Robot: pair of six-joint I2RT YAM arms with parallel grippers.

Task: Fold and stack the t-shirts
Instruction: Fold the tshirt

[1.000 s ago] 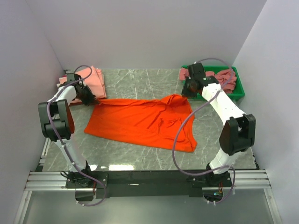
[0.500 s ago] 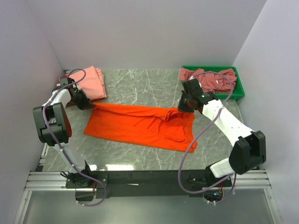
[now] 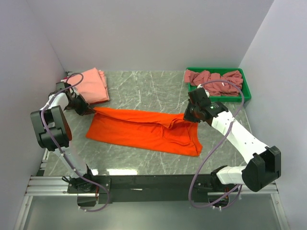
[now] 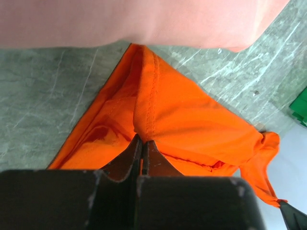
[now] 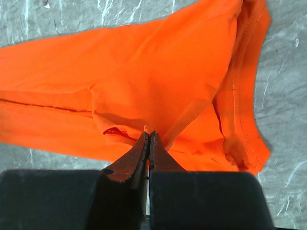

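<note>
The bright orange t-shirt point(image 3: 144, 129) lies spread across the middle of the table, its far edge folded toward the front. My left gripper point(image 3: 90, 110) is shut on its far left corner point(image 4: 148, 108). My right gripper point(image 3: 188, 116) is shut on its far right edge point(image 5: 158, 91). A folded salmon-pink t-shirt point(image 3: 91, 85) lies at the back left, just behind the left gripper; it also shows in the left wrist view point(image 4: 144, 21). Several dusty rose-mauve t-shirts point(image 3: 214, 81) are heaped in the green bin at the back right.
The green plastic bin point(image 3: 247, 96) stands at the back right corner against the wall. White walls close in the table on the left, back and right. Grey marble tabletop point(image 3: 144, 91) shows behind the orange shirt.
Both grippers have pulled the orange shirt's far edge toward the front, folding it over. The right gripper moved away from the bin; the left gripper shifted left and forward.
</note>
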